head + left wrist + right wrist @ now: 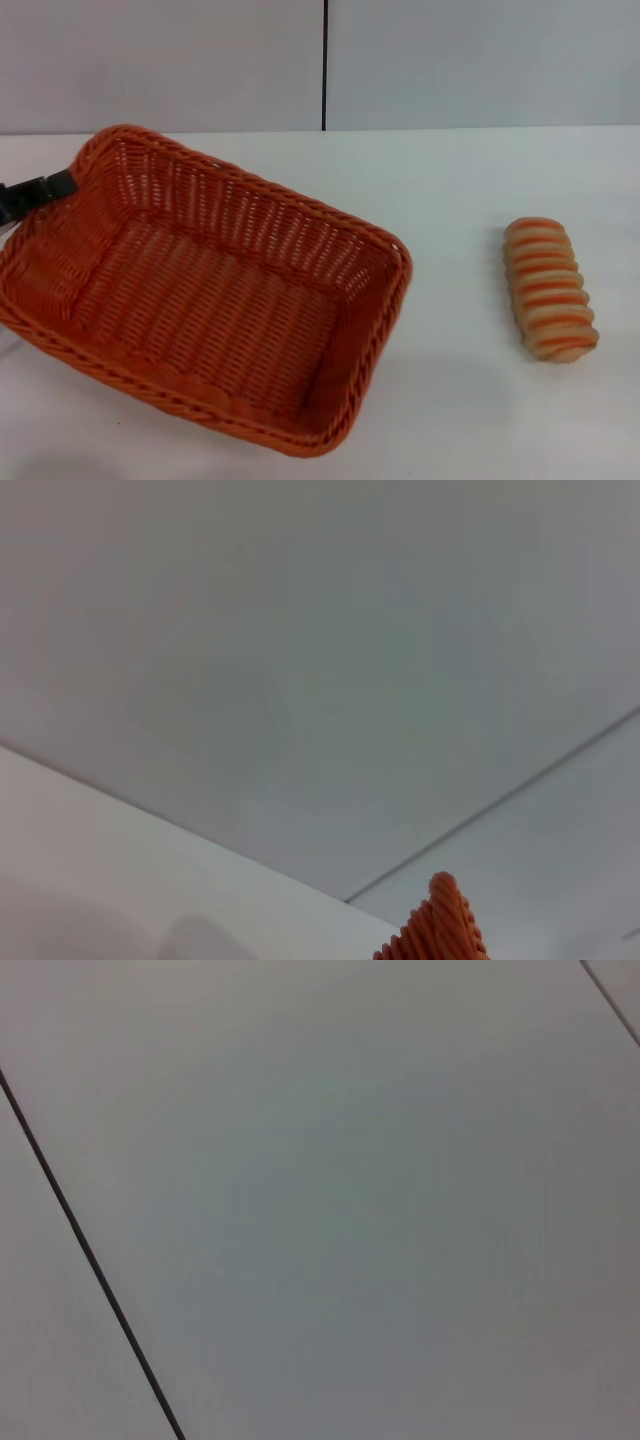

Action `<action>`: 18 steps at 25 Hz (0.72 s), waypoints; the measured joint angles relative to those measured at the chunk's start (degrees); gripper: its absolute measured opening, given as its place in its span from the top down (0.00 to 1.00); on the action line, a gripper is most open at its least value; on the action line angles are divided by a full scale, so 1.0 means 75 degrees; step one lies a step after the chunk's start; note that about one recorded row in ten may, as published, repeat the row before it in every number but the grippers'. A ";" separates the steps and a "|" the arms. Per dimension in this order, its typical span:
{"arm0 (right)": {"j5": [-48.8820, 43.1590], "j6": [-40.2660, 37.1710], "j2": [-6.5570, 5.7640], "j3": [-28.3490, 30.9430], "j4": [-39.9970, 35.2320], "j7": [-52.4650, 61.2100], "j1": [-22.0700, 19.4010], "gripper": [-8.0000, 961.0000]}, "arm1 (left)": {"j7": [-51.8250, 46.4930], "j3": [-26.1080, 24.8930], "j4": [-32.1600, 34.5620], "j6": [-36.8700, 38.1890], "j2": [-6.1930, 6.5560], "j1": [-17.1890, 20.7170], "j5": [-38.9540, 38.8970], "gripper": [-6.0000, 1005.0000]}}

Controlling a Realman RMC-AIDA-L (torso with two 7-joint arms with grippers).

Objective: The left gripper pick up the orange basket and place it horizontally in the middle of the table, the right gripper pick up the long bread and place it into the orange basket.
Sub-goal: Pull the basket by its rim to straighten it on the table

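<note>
The orange basket (262, 214) fills the left and middle of the head view, lying at a slant with its long side running from far left to near right. It has nothing in it. My left gripper (42, 191) shows as a black claw at the left edge, clamped on the basket's far-left rim corner. In the left wrist view a bit of that braided rim (437, 928) pokes up in front of the wall. The long bread (548, 289) lies on the table (470, 400) to the right, a hand's width from the basket. The right gripper is out of view.
A grey panelled wall with a dark vertical seam (324, 65) stands behind the table's far edge. Bare white tabletop lies between basket and bread and in front of the bread. The right wrist view holds only wall panels.
</note>
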 joint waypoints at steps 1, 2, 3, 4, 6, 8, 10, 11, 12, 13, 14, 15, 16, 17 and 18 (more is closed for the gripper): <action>0.0000 0.0000 0.0000 0.0000 0.0000 0.0000 0.0000 0.43 | -0.0018 0.0054 0.0032 0.0055 0.0004 -0.0033 0.0007 0.82; 0.0000 0.0002 -0.0003 0.0000 -0.0007 0.0000 0.0003 0.43 | -0.0034 0.0101 0.0068 0.0082 0.0013 -0.0054 0.0011 0.82; 0.0000 0.0014 -0.0006 0.0000 -0.0013 0.0000 0.0007 0.43 | -0.0068 0.0156 0.0108 0.0102 0.0021 -0.0068 0.0020 0.82; 0.0000 0.0014 -0.0006 0.0000 -0.0013 0.0000 0.0007 0.43 | -0.0068 0.0156 0.0108 0.0102 0.0021 -0.0068 0.0020 0.82; 0.0000 0.0062 -0.0007 0.0000 -0.0026 0.0000 0.0017 0.43 | -0.0068 0.0156 0.0108 0.0102 0.0021 -0.0068 0.0020 0.82; 0.0001 0.0181 -0.0012 0.0000 -0.0062 0.0000 0.0042 0.43 | -0.0248 0.0199 0.0159 0.0333 0.0164 -0.0084 0.0139 0.76; 0.0001 0.0246 -0.0013 0.0001 -0.0088 0.0000 0.0062 0.43 | -0.0324 0.0209 0.0153 0.0501 0.0259 -0.0117 0.0217 0.62; 0.0001 0.0270 -0.0013 0.0000 -0.0097 0.0000 0.0069 0.43 | -0.0324 0.0209 0.0153 0.0501 0.0259 -0.0117 0.0217 0.58; 0.0001 0.0311 -0.0014 0.0000 -0.0116 0.0000 0.0084 0.43 | -0.0324 0.0209 0.0153 0.0501 0.0259 -0.0117 0.0217 0.54; 0.0001 0.0366 -0.0013 0.0000 -0.0128 0.0000 0.0107 0.43 | -0.0324 0.0209 0.0153 0.0501 0.0259 -0.0117 0.0217 0.50; 0.0001 0.0366 -0.0013 0.0000 -0.0128 0.0000 0.0107 0.43 | -0.0324 0.0209 0.0153 0.0501 0.0259 -0.0117 0.0217 0.46; 0.0005 0.0382 -0.0014 0.0000 -0.0130 0.0000 0.0116 0.43 | -0.0478 0.0202 0.0161 0.0965 0.0424 -0.0245 0.0473 0.42; 0.0005 0.0384 -0.0017 0.0000 -0.0130 0.0000 0.0116 0.43 | -0.0478 0.0202 0.0161 0.0965 0.0424 -0.0245 0.0473 0.39; 0.0005 0.0384 -0.0017 0.0000 -0.0130 0.0000 0.0116 0.43 | -0.0537 0.0171 0.0172 0.1180 0.0489 -0.0318 0.0650 0.37; 0.0006 0.0384 -0.0023 0.0001 -0.0130 0.0000 0.0119 0.43 | -0.0566 0.0099 0.0174 0.1273 0.0533 -0.0363 0.0786 0.35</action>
